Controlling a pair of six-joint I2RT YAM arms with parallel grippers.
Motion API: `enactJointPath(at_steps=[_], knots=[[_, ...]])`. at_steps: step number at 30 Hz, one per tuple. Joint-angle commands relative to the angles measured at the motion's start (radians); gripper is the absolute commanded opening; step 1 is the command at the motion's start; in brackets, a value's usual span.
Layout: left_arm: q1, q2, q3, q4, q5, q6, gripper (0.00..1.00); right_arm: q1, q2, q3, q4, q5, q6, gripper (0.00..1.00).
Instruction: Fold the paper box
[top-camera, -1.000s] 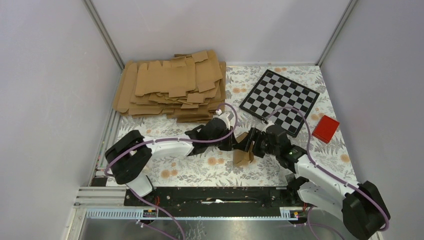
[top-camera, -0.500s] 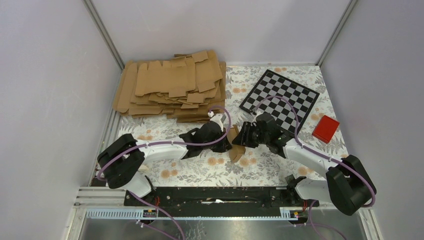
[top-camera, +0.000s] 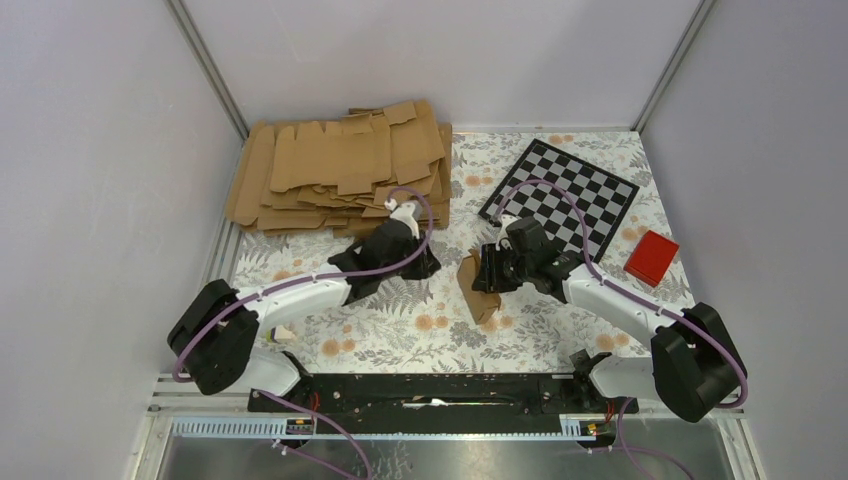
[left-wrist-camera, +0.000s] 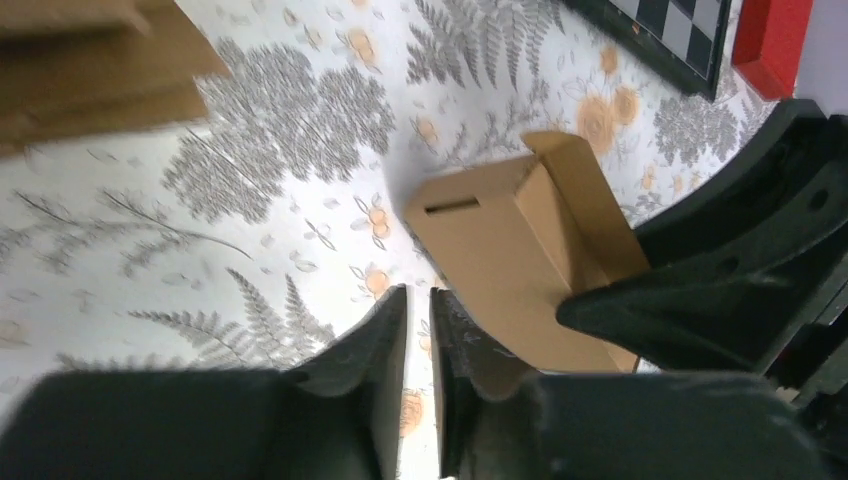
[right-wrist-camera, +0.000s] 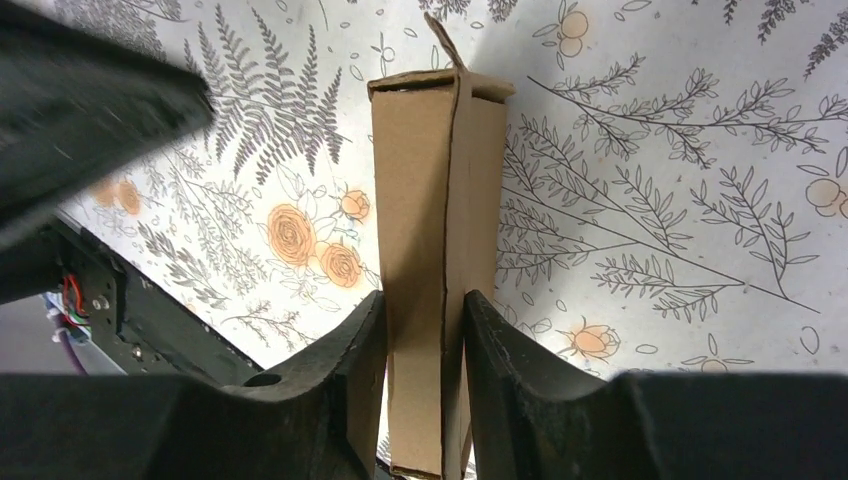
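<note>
Item: paper box (top-camera: 478, 288), centre of top view, held above table (top-camera: 400, 340).
Condition: body erected into a rectangular sleeve. One end flap stands untucked, so closing the ends appears outstanding.
Right end effector (right-wrist-camera: 425, 310): clamped on its sides.
Left end effector (left-wrist-camera: 418, 305): nearly closed, empty.

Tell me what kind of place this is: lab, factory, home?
Likely a robotics lab test cell, not a factory: plain walled enclosure, a checkerboard that looks like a calibration target, and a pile of cardboard blanks.

The paper box (right-wrist-camera: 425, 230) is matt brown cardboard, the right claw (right-wrist-camera: 425, 300) matt black plastic
</note>
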Motion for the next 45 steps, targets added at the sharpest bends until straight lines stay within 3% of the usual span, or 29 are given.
enactJointPath(at_steps=[1,4,9,15,26,37,45], knots=[[0.071,-0.030,-0.031,0.153,0.102,0.090,0.29,0.005,0.004,0.018,-0.059,0.004,-0.078,0.37],[0.090,-0.031,-0.071,0.317,0.206,0.104,0.49,0.005,-0.004,0.005,-0.040,-0.027,-0.098,0.37],[0.101,0.012,-0.093,0.495,0.349,0.168,0.58,0.004,-0.013,-0.011,-0.014,-0.057,-0.126,0.37],[0.109,0.095,-0.056,0.521,0.432,0.216,0.57,0.006,-0.010,-0.008,0.001,-0.099,-0.133,0.37],[0.114,0.218,-0.031,0.545,0.444,0.222,0.54,0.025,-0.006,-0.001,0.000,-0.116,-0.143,0.38],[0.114,0.240,-0.008,0.467,0.413,0.256,0.50,0.068,0.034,0.050,-0.081,0.000,-0.143,0.53],[0.114,0.221,-0.025,0.471,0.395,0.253,0.49,0.092,0.062,0.099,-0.131,0.068,-0.130,0.43]])
